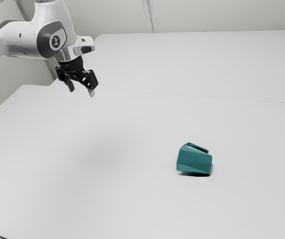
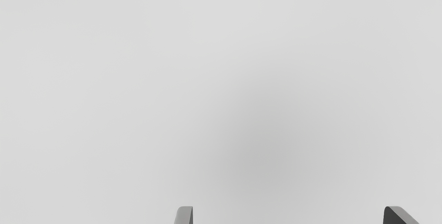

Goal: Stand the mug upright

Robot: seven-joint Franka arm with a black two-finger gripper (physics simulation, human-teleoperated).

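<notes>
Hovering gripper (image 1: 81, 91), fingers wide apart, holding nothing | teal mug (image 1: 194, 160) tipped over on white table (image 1: 117, 199)

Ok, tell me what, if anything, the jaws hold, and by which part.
Nothing: the gripper hangs open, jaws apart, and the mug lies on the table, away from them.

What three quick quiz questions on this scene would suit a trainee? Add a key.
1. True or false: the mug lies on its side on the table.
2. Pick one. The claw is:
A) shut on the mug
B) open, holding nothing
C) pressed against the table
3. Fill in: compared with the mug, the claw is nearer the exterior view's ____ edge.

Key: 1 true; 2 B; 3 left
</notes>
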